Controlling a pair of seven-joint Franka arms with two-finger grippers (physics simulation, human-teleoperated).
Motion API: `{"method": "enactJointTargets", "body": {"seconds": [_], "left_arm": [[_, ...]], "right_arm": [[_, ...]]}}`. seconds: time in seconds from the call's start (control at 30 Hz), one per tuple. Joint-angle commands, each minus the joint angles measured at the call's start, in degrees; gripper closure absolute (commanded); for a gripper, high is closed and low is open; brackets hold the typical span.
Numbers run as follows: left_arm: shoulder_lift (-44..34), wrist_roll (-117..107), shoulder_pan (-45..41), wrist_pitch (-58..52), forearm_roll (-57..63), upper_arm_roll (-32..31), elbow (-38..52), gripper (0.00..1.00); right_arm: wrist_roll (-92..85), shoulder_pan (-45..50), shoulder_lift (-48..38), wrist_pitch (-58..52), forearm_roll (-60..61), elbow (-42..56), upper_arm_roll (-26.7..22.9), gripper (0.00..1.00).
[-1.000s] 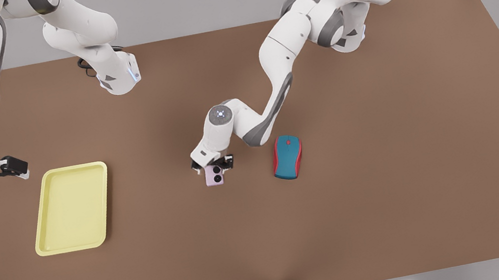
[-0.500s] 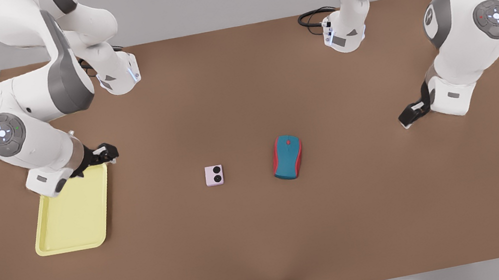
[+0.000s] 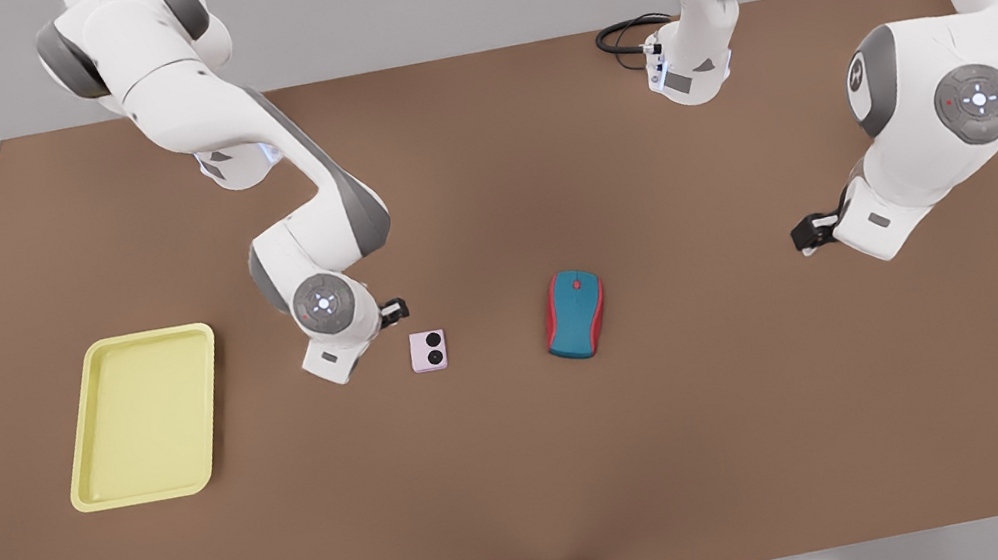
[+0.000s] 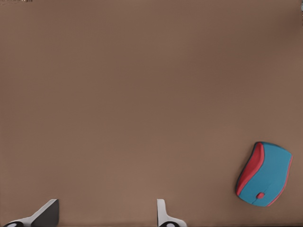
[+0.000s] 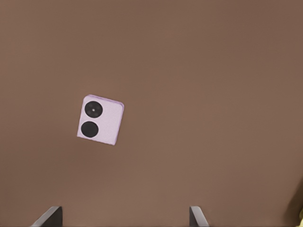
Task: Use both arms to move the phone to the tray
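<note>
The pale pink phone (image 3: 428, 351) lies flat on the brown table (image 3: 532, 477) near its middle, two black circles up. In the right wrist view the phone (image 5: 100, 120) is ahead of my open right gripper (image 5: 122, 217), apart from its fingertips. In the front view that right gripper (image 3: 393, 313) hangs just to the left of the phone. The yellow tray (image 3: 142, 421) rests empty at the front view's left. My left gripper (image 3: 806, 234) waits at the front view's right, and its own view shows the left gripper (image 4: 106, 215) open over the table.
A teal-and-red mouse (image 3: 575, 314) sits to the front view's right of the phone; the mouse (image 4: 263, 173) lies off to one side of the left gripper. A black cable (image 3: 626, 36) curls at the table's back edge by an arm base.
A second ago the left gripper stood at the phone; it has withdrawn to the front view's right. The right gripper swung from beside the tray to next to the phone. The phone stayed put.
</note>
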Motion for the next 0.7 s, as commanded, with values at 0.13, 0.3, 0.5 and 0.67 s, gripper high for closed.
{"method": "enactJointTargets", "body": {"seconds": [0.13, 0.3, 0.5, 0.67], "left_arm": [[0.61, 15.65, 0.0, -0.54, 0.06, 0.02, 0.11, 0.0], [0.88, 15.47, 0.0, -0.63, 0.06, 0.02, 0.02, 0.0], [0.97, 15.47, 0.0, -0.63, 0.06, 0.02, 0.02, 0.0], [1.4, 14.95, 0.0, -0.63, 0.06, 0.02, 0.11, 0.0]], "right_arm": [[30.94, 2.19, 6.47, 23.75, -0.15, -3.66, 0.07, 0.0], [30.67, 2.28, 9.1, 35.53, 0.73, -9.03, 1.21, 0.0], [30.15, 2.36, 11.48, 37.29, 0.56, -8.5, 3.14, 0.0], [26.63, 0.87, 11.04, 36.59, 0.29, -9.11, 3.23, 0.0]]}}
